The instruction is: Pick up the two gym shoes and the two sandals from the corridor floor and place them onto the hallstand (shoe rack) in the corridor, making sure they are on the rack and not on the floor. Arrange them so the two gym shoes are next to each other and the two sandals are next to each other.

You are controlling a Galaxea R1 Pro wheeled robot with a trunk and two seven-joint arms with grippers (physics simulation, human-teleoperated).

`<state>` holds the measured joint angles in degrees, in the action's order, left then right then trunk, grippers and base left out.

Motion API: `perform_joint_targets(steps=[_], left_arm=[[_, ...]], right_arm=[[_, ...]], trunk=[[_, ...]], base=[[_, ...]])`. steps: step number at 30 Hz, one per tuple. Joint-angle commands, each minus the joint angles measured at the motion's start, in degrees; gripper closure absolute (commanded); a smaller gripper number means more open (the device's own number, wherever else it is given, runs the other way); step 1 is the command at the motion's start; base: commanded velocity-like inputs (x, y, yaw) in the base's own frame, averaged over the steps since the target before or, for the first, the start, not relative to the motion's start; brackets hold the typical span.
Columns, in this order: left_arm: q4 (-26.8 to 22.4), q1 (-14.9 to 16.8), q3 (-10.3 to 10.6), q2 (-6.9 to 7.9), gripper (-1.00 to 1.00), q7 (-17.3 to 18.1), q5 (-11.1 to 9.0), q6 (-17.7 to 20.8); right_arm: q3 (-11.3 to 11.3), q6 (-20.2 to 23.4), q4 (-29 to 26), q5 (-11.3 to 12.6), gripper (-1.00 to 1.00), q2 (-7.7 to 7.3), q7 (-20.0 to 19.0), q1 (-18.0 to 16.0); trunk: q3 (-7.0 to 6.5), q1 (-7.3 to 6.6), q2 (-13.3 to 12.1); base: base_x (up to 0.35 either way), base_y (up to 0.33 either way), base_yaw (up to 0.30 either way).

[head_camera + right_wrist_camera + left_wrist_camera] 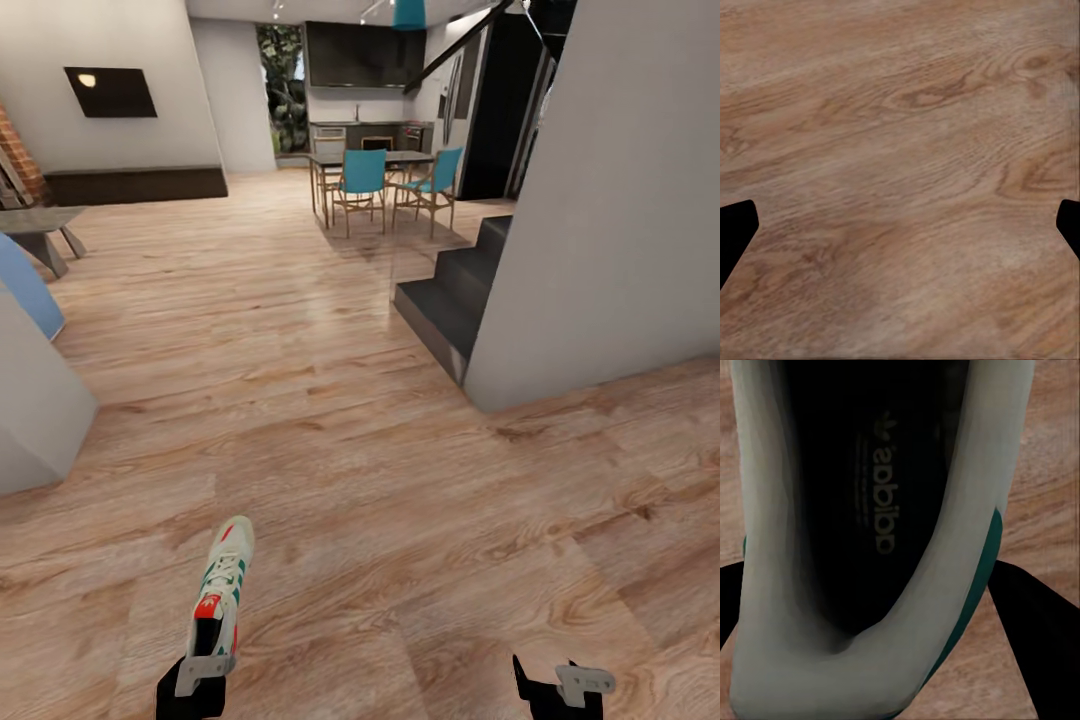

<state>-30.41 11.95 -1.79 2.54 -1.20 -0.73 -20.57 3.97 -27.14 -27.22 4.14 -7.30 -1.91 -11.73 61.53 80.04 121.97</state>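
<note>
**One shoe in the gripper, rack nowhere ahead**

The left gripper [197, 690] is pinching the heel end of a gym shoe [222, 590], holding it toe-forward above the floor [400, 520]. In the left wrist view its dark fingers [1035, 615] are sitting on either side of the shoe's heel (the printed insole is facing the camera). The right gripper [560, 690] is hanging spread and carrying nothing, with bare planks between its fingers. Ahead, the floor is running past a grey wall [620, 200] and dark steps [455, 290] towards a dining table [370, 160] with teal chairs [362, 175].

The risk, as I judge it: the grip is taking only the heel, so the long toe could be swinging or slipping loose during driving or a turn, and the shoe would be landing back on the floor.
</note>
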Motion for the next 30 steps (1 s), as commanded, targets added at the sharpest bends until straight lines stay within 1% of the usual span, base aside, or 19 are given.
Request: perform_joint_targets(steps=[1, 30], left_arm=[[0.00, 0.01, 0.03, 0.01, 1.00, -0.12, -0.06, -0.17], [0.00, 0.01, 0.03, 0.01, 1.00, -0.12, -0.06, -0.17]], right_arm=[[-0.01, -0.19, 0.06, 0.43, -1.00, 0.00, -0.20, -0.04], [-0.01, -0.19, 0.06, 0.43, -1.00, 0.00, -0.20, -0.04]], trunk=[[0.01, -0.01, 0.01], [-0.87, -0.01, 0.01]], base=[[0.016, 0.000, -0.299], [0.002, 0.000, -0.299]])
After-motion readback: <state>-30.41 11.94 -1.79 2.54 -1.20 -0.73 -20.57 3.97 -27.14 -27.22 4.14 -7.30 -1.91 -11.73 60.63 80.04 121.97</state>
